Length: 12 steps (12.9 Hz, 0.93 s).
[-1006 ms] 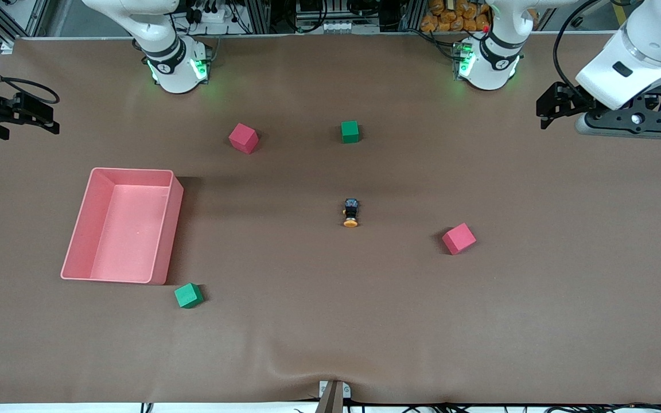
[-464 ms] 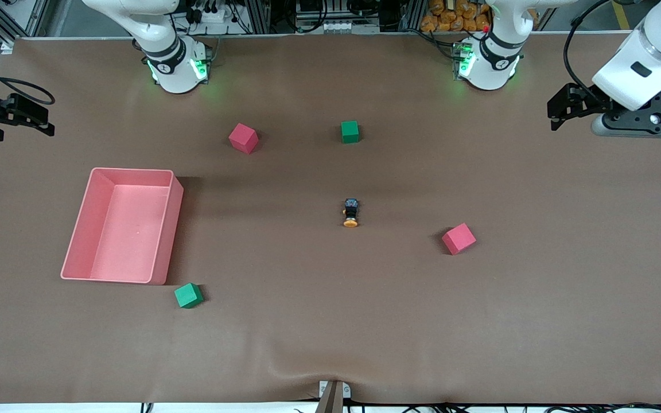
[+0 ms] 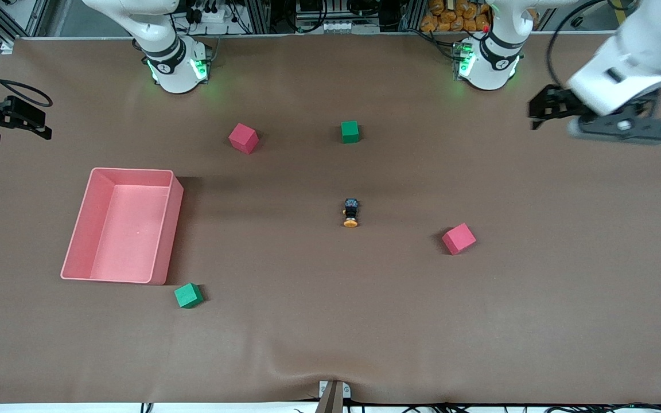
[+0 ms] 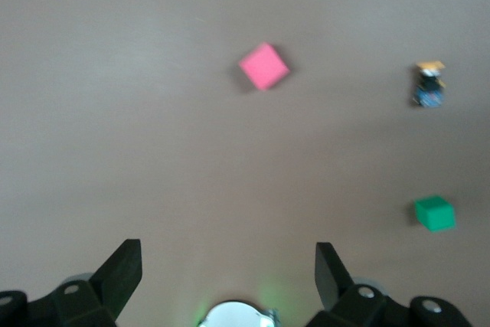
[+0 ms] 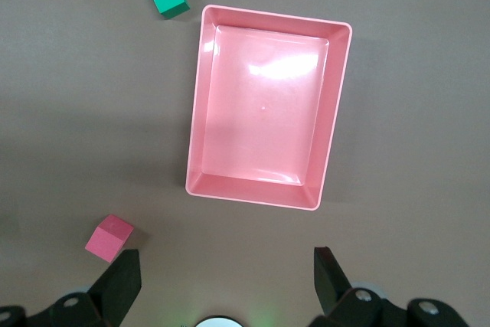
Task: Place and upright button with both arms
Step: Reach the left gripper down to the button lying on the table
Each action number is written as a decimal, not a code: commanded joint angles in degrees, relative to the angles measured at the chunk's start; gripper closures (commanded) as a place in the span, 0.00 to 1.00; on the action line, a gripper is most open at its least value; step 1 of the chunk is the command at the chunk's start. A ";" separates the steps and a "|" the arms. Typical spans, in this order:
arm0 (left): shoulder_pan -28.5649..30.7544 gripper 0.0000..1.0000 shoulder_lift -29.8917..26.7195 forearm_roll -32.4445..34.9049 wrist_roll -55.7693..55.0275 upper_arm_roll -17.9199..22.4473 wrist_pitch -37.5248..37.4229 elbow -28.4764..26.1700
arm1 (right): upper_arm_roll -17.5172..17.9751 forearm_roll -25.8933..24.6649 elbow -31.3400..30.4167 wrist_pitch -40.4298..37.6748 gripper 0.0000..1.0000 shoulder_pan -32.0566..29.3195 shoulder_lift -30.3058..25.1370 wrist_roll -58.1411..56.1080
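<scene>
Front view shows you the button (image 3: 351, 213) lying on its side mid-table between the pink cubes, while the left gripper (image 3: 543, 107) and right gripper (image 3: 23, 117) hang over their table ends, fingers spread, empty.

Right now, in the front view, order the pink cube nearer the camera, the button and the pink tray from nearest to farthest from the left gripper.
From the open left gripper, over the left arm's end of the table:
1. Pink cube, toward the left arm's end.
2. Button, lying mid-table.
3. Pink tray, toward the right arm's end.
</scene>
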 commanded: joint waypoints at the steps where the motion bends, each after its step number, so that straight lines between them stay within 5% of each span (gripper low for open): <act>1: -5.83 0.00 10.45 -4.14 -6.20 -1.00 0.60 1.50 | 0.75 -0.02 0.17 0.42 0.00 -0.99 -0.03 -0.22; 4: -13.82 0.00 21.79 -4.95 -11.84 -1.00 6.74 2.64 | 0.75 -0.02 0.08 0.34 0.00 -0.99 -0.03 -0.22; 7: -21.47 0.00 33.48 -4.34 -22.62 -0.30 12.19 9.48 | 0.75 -0.02 0.08 0.16 0.00 -0.99 -0.03 -0.22; 12: -28.43 0.00 42.82 -4.25 -32.93 2.51 28.27 12.75 | 0.75 -0.02 0.08 0.25 0.00 -0.90 -0.03 -0.22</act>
